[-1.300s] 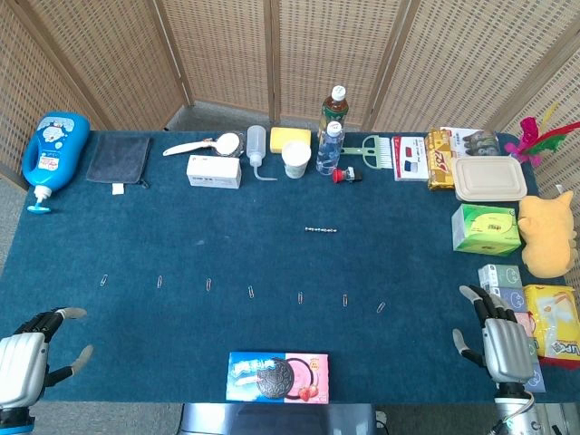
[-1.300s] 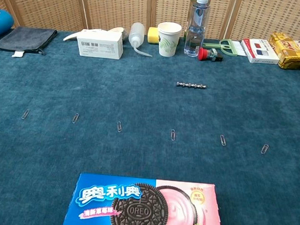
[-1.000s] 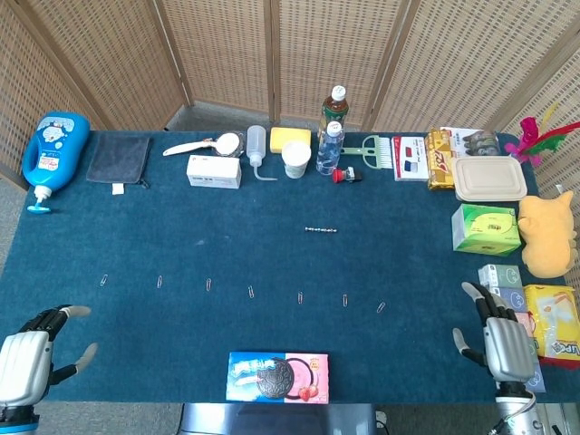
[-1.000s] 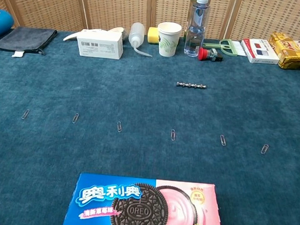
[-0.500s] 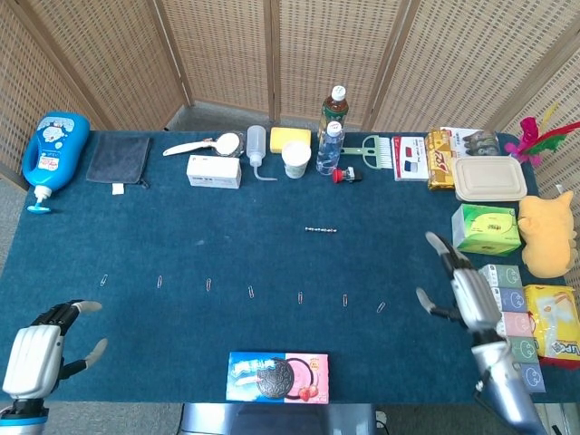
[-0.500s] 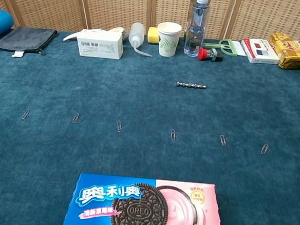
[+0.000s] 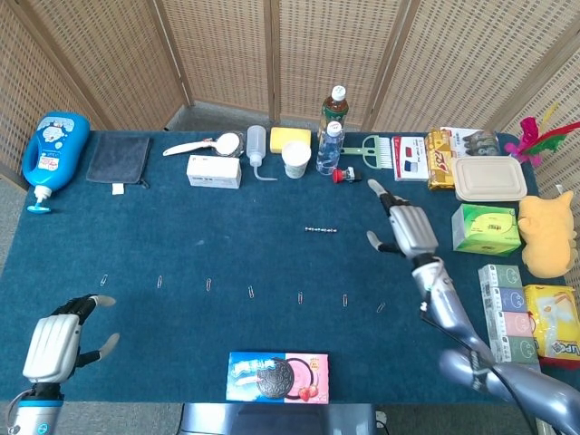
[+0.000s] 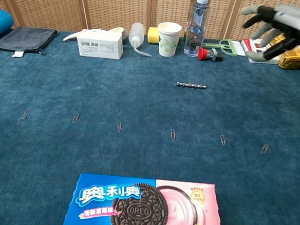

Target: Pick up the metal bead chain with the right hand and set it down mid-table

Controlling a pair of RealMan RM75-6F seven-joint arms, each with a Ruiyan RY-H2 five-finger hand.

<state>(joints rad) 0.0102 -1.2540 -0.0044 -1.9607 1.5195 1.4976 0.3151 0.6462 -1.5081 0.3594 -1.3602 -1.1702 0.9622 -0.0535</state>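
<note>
Right robot hand (image 7: 405, 228) hovering empty, fingers spread, right of the metal bead chain (image 7: 321, 231).
Nearest, the cookie box (image 7: 277, 376) is lying at bottom center; a row of paper clips (image 7: 251, 292) is crossing the tabletop (image 7: 181, 236); the chain is lying mid-frame; a paper cup (image 7: 295, 159) and bottles (image 7: 331, 136) are standing behind. Left robot hand (image 7: 56, 344) is waiting open, lower left.

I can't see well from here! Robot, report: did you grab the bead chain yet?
Negative. Right hand open, raised right of chain. Left hand open at near edge. Chain flat on cloth, nothing blocking.
</note>
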